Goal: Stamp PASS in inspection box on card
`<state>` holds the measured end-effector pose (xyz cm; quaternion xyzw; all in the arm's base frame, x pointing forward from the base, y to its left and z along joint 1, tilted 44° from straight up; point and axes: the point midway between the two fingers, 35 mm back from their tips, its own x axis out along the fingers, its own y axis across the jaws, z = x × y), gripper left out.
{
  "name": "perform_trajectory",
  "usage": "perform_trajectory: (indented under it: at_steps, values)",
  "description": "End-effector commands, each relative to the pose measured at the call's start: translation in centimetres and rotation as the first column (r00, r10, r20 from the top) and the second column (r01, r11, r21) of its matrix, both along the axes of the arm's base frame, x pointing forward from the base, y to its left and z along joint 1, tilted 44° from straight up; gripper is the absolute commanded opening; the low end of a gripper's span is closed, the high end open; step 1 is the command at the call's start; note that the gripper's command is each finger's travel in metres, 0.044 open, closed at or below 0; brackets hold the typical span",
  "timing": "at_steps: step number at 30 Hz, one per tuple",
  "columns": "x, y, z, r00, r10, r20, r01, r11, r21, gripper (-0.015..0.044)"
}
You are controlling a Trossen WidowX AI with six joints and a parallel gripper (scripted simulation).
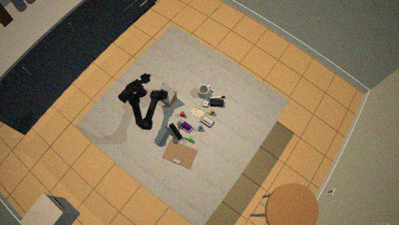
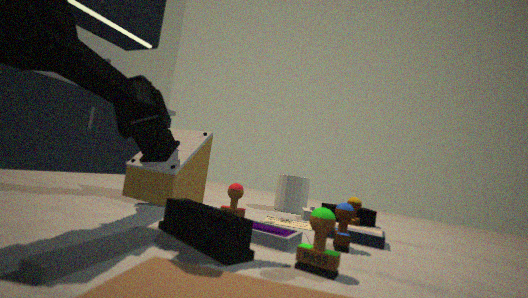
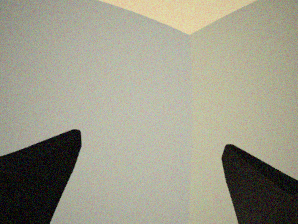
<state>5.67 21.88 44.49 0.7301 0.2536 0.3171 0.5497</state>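
The gripper (image 3: 152, 183) is seen spread wide with nothing between its two dark fingers, pointed at bare grey walls in the wrist view; in the exterior view it is out of frame, well apart from the stamps. Four knobbed stamps are counted on the grey worktop (image 1: 242, 151): a green-topped stamp (image 2: 320, 242), a red-topped stamp (image 2: 235, 199), a blue-topped stamp (image 2: 344, 226) and a yellow-topped stamp (image 2: 355, 206). Which one reads PASS cannot be told. One purple ink pad (image 2: 272, 232) is seen just beside a long black block (image 2: 207, 230), and one pale card (image 1: 197, 112) lies between the red and yellow stamps. One white mug (image 1: 204, 90) stands farther back. One brown board (image 1: 180, 154) lies toward the worktop's near edge, and broad open worktop is left around the cluster on all sides.
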Motion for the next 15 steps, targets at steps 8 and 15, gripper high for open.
perform_trajectory:
  at_steps: [8, 15]
  values:
    - [3.6, 2.6, -1.7, 0.970, -0.169, 0.177, 0.210, 0.945, -0.250, 0.0211]
    - [10.1, 4.4, -5.0, 0.899, -0.283, 0.333, 0.425, 0.747, -0.512, 0.0211]
